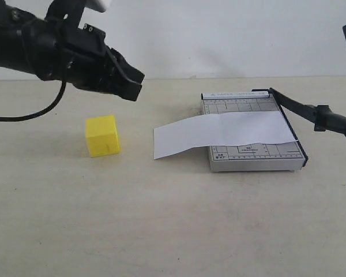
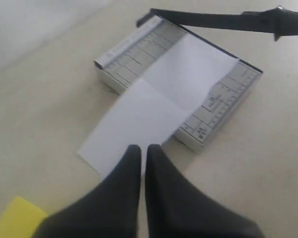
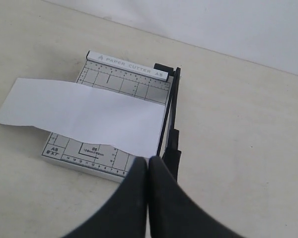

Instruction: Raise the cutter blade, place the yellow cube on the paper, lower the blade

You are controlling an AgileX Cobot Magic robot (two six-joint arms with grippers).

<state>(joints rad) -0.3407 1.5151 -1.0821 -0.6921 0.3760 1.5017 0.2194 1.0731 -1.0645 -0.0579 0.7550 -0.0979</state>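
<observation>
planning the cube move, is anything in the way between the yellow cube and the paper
Nothing visible. Only bare table lies between the cube and the paper; the blade stands raised beyond the sheet's other end.

**Matt surfaces, hardly any shine**

The cutter board (image 1: pixel 254 158) has a smooth grey finish with printed lines; whether it is plastic or painted metal is unclear. The paper (image 1: pixel 219 134) lying on it is thin, white, matt and slightly wavy. The blade (image 1: pixel 303 108) hinged to the board is dull black. The cube (image 1: pixel 102 135), well apart from the board, shows smooth, matt yellow faces. The table (image 1: pixel 161 225) beneath is pale and matt.
</observation>
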